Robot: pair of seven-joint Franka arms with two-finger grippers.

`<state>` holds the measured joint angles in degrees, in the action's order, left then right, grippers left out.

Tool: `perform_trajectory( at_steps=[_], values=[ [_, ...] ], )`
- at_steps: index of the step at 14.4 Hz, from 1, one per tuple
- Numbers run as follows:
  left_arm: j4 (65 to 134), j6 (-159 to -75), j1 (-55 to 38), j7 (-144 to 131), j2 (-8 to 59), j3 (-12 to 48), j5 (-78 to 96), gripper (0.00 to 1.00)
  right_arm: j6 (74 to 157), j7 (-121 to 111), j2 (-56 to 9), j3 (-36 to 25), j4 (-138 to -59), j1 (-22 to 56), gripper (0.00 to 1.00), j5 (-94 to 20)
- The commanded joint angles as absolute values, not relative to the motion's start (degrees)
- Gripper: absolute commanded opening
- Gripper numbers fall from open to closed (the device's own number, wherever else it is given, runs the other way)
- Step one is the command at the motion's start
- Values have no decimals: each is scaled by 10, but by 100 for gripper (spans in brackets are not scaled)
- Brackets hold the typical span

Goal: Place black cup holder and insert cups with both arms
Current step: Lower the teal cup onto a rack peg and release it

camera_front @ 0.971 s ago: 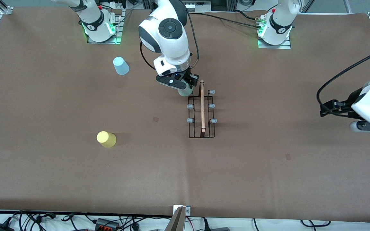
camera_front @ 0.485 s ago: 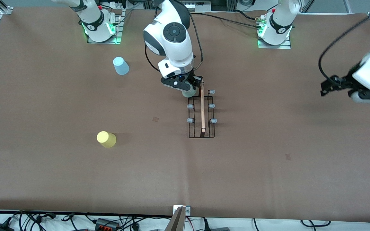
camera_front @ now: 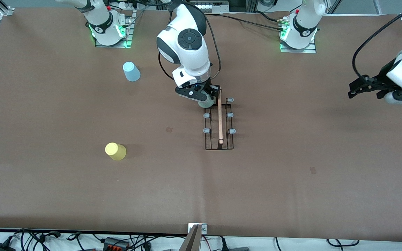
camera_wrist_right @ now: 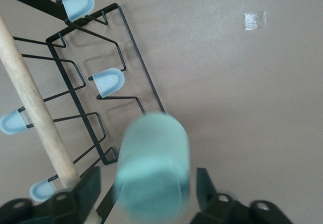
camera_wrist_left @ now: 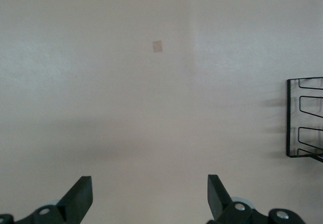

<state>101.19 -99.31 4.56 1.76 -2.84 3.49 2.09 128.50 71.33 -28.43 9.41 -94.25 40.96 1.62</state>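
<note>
The black cup holder (camera_front: 219,122) stands mid-table, wooden rod handle on top. My right gripper (camera_front: 205,99) is over the holder's end farthest from the front camera. In the right wrist view its fingers (camera_wrist_right: 88,186) stand apart, with a small gap on each side of the blurred pale green cup (camera_wrist_right: 151,168). The cup sits beside the handle (camera_wrist_right: 35,108), over the rack's wire (camera_wrist_right: 116,82). The light blue cup (camera_front: 131,71) and the yellow cup (camera_front: 115,151) stand upside down toward the right arm's end. My left gripper (camera_front: 356,89) is open and empty, high over its end of the table.
The holder's end (camera_wrist_left: 305,118) shows at the edge of the left wrist view, with the left gripper (camera_wrist_left: 148,199) over bare brown table. Small tape marks (camera_front: 169,129) (camera_front: 313,170) lie on the mat. Cables run along the edge nearest the front camera.
My right gripper has shifted toward the holder's handle and lowered with the green cup. My left arm has swung away from the front camera, toward the robots' bases.
</note>
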Motion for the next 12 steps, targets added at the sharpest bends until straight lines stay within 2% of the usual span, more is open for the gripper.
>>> perform_trajectory(
  at_steps=[1, 3, 7, 12],
  values=[
    [929, -944, 48, 33, 0, 42, 27, 100, 1281, 708, -280, 94, -927, 397, 100, 25],
    [921, -949, 48, 33, 5, 41, 24, 100, 1267, 667, -253, 95, -938, 368, 100, 25],
    [914, -949, 49, 33, 9, 41, 23, 100, 1166, 457, -182, 95, -995, 269, 100, 24],
    [915, -949, 49, 33, 9, 42, 18, 100, 1196, 203, -173, 91, -1042, 121, 100, 28]
  ],
)
